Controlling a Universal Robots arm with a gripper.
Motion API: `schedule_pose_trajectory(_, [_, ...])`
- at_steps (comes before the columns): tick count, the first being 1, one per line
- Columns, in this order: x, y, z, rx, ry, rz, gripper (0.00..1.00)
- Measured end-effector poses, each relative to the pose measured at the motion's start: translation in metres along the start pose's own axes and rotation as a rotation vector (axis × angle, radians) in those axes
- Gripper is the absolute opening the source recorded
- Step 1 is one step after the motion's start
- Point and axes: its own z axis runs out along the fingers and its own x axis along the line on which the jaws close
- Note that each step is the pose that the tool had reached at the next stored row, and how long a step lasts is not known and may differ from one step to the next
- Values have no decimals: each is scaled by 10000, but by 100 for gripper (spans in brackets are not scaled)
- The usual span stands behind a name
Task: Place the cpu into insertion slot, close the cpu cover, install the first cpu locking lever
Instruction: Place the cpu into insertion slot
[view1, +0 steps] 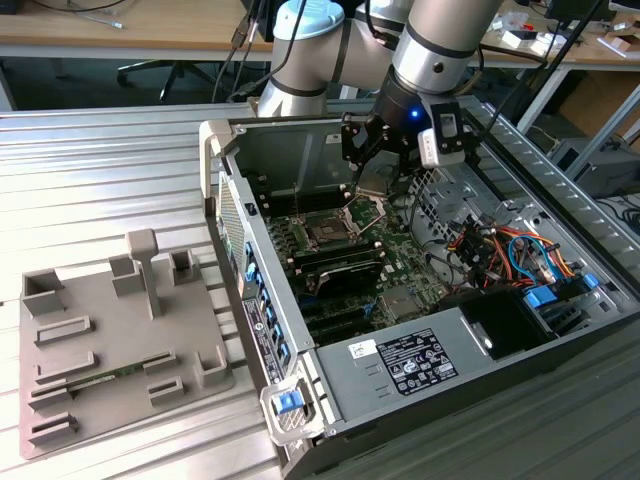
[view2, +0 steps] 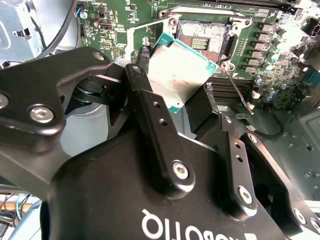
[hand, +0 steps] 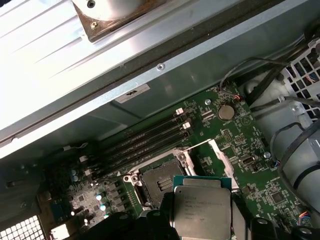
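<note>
Ribbed metal desk (view1: 110, 150) carries everything I'm working over, with wooden desks and a chair base far behind it. On it lies an open computer case (view1: 290, 155) with its side off. To the exterior view's left of the case is a grey moulded fixture tray (view1: 100, 390).

My arm (view1: 440, 45) reaches down from the far side into the case. Inside, a white printed label (view1: 415, 362) sits on the dark unit at the near side, and a bundle of orange and blue cables (view1: 505, 245) runs just beyond it; I leave the print unread.

The gripper (view2: 172, 87) has white lettering across its black body in the second wrist view. Its jaws are pinching the cpu (view2: 182, 70) by two opposite edges, and the silvery face toward that camera is smeared. The first wrist view shows that same face with faint engraved text.

The chip hangs over the green board, just beside the insertion slot (hand: 159, 182), and is not seated in it. The slot lies bare, with the cpu cover (hand: 221, 159) swung open alongside it. Black memory sticks (hand: 150, 140) lie just past the slot.

The first wrist view adds a white sticker (hand: 132, 93) on the case wall and a coin cell (hand: 226, 111) on the board. The second wrist view shows a thin wire lever (view2: 236, 85) running off from the slot's corner.
</note>
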Motion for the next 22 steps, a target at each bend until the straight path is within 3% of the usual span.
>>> schedule_pose_trajectory(22, [0, -1, 7, -14, -64, 739, 55])
